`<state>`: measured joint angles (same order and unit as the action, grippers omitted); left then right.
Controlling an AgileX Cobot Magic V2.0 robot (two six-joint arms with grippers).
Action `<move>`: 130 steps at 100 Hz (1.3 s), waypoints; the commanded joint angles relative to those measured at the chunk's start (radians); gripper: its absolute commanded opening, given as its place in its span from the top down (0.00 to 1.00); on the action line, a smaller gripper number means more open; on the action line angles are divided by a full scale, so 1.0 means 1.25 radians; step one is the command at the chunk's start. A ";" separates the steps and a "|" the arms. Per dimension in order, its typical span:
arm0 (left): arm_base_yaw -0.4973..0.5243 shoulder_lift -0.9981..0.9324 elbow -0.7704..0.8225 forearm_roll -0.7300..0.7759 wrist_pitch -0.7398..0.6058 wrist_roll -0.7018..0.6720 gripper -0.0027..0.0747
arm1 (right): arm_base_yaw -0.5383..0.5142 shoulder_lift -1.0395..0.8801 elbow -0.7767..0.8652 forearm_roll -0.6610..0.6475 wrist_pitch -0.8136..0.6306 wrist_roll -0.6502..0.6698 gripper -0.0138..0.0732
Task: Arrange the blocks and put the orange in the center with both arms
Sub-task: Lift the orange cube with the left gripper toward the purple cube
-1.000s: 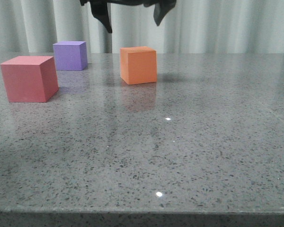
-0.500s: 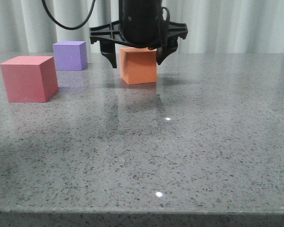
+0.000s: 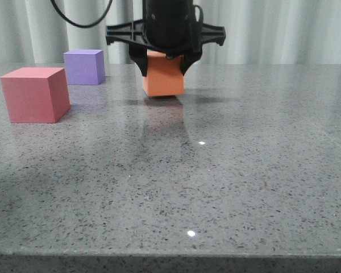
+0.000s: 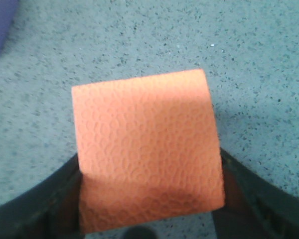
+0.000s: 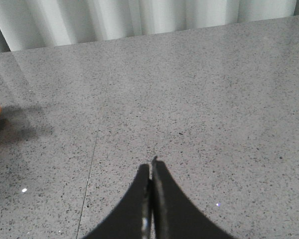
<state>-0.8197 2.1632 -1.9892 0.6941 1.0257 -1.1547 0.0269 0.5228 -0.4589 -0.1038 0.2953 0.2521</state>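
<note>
A: Where was the orange cube [image 3: 163, 77] at that moment?

B: Toward the back of the grey speckled table [image 3: 216, 182], a little left of the middle, with the left gripper [image 3: 163, 63] down over it. The fingers pinched it on both sides, and the cube sat slightly tilted. A thin dark line under it suggested it was just off the surface, though I couldn't be sure.

A: And from the wrist?

B: The left wrist camera showed the cube's dimpled top filling most of the view, one black finger [image 4: 55, 199] against each side (a sliver of the purple cube [image 4: 1, 25] showed at the corner).

A: The other two cubes?

B: The red-pink cube [image 3: 35, 94] stood at the left, nearer the camera; the purple one stood behind it, close to the curtain [image 3: 273, 31]. Both were well apart from the orange cube.

A: The right gripper [image 5: 151, 172]?

B: Its fingers were pressed together, holding nothing, above bare tabletop.
</note>
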 commanded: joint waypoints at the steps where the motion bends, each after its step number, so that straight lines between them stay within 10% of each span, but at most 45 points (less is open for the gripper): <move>1: -0.001 -0.097 -0.026 0.036 -0.003 0.044 0.63 | -0.002 0.000 -0.022 -0.002 -0.061 -0.005 0.92; 56: 0.109 -0.343 0.074 -0.093 -0.050 0.451 0.63 | -0.002 0.000 -0.022 -0.002 -0.061 -0.005 0.92; 130: 0.368 -0.441 0.444 -0.318 -0.442 0.626 0.63 | -0.002 0.000 -0.022 -0.002 -0.061 -0.005 0.92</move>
<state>-0.3621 1.6351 -1.4098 0.2991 0.5630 -0.3796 0.0269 0.5228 -0.4589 -0.1038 0.2953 0.2521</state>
